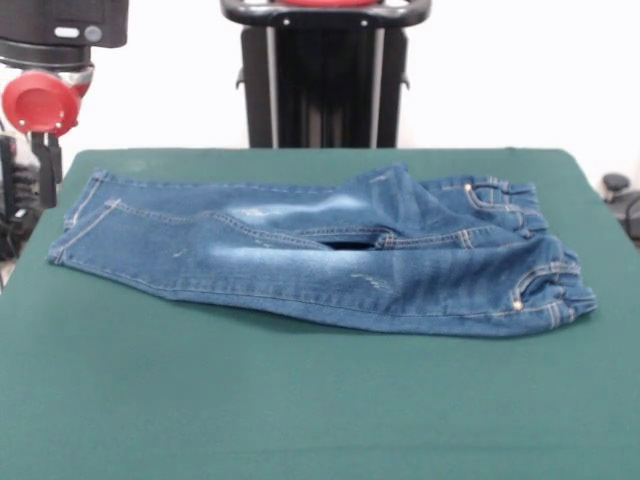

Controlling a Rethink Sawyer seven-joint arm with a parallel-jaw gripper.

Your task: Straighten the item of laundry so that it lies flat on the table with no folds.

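Jeans (320, 265) are lying mid-tabletop (300, 410), long axis running 9 to 3 o'clock, waistband at 3, upper leg creasing near the crotch. Tool is showing at upper left; open and empty.

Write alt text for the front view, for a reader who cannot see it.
A small pair of blue denim jeans lies on a dark green table, legs pointing left and waistband at the right, with the upper leg folded over near the crotch. Part of the robot's red and black arm shows at the upper left; its tool is visible.
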